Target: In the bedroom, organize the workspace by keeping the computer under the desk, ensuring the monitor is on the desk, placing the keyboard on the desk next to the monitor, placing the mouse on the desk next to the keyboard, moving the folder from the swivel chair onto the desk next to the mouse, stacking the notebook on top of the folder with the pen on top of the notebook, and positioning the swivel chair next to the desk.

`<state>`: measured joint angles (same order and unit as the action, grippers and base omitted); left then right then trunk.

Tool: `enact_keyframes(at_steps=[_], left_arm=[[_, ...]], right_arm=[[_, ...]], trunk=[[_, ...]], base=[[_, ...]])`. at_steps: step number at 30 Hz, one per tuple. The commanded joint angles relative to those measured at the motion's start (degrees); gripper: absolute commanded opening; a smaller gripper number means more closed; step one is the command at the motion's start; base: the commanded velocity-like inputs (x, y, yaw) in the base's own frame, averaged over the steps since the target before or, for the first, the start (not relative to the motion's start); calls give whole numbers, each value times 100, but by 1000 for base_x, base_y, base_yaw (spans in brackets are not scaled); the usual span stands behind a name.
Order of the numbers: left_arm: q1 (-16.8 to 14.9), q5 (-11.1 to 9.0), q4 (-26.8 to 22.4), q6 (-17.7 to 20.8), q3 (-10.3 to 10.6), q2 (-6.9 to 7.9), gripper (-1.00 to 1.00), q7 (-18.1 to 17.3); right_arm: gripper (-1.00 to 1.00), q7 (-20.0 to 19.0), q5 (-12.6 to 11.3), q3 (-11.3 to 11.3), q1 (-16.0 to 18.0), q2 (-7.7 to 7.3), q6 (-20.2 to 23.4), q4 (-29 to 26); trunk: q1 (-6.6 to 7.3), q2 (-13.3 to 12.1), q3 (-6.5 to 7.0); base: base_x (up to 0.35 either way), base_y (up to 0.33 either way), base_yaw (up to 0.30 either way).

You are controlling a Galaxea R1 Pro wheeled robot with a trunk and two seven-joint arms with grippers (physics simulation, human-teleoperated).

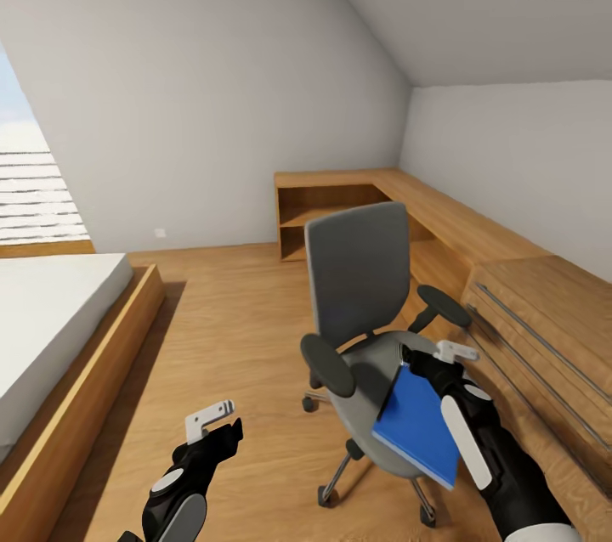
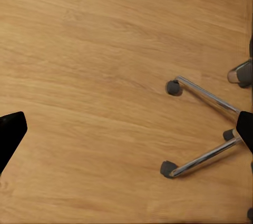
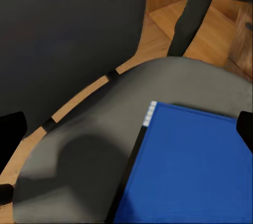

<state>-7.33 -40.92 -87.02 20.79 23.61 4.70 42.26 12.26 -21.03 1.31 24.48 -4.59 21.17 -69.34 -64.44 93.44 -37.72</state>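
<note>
Wooden floor point(image 1: 238, 330) lies under the left gripper point(image 1: 214, 423), jaws apart and empty. Rightward, the blue folder point(image 1: 418, 423) rests tilted on the swivel chair point(image 1: 361, 287), directly below the right gripper point(image 1: 450, 352); whether its jaws are parted I cannot tell. A careless grab could slide the folder off the seat.

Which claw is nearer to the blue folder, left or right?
Right. The right claw hangs at the folder's far edge, over the chair seat. The left claw hangs over the floor, apart from the chair.
</note>
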Motion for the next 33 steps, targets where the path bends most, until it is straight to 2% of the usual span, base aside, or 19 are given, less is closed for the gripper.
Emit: enact_keyframes(at_steps=[1,7,9,13,18,25,27,33], left_arm=[[-5,-30,-8,12,12,7,100,41],[-5,-30,-8,12,12,7,100,38],[-5,-30,-8,12,12,6,100,41],[-5,-30,-8,12,12,7,100,42],[-5,-46,0,20,12,8,100,43],[-5,-39,-9,19,11,7,100,54],[-5,-39,-13,20,12,6,100,59],[-5,-32,-16,18,3,1,100,76]], right_arm=[[100,49,-57,-47,4,-2,19,-3],[100,46,-105,-214,0,6,26,0],[100,44,-255,-247,-3,3,27,-1],[100,45,-348,-258,-4,-4,26,-1],[100,43,-405,-327,-4,-15,37,2],[100,35,-428,-642,-4,-16,65,7],[100,33,-482,-700,-4,-16,70,7],[100,27,-1046,-765,-68,-104,109,9]], trunk=[[1,3,-5],[1,3,-3],[1,3,-3],[1,3,-2],[1,3,6],[1,3,33],[-43,83,5],[-174,324,-78]], base=[[-116,284,-284],[-125,297,-181],[-131,306,-43],[-132,307,-16],[-18,40,-92],[-3,7,-230],[-1,2,-256],[0,1,-263]])
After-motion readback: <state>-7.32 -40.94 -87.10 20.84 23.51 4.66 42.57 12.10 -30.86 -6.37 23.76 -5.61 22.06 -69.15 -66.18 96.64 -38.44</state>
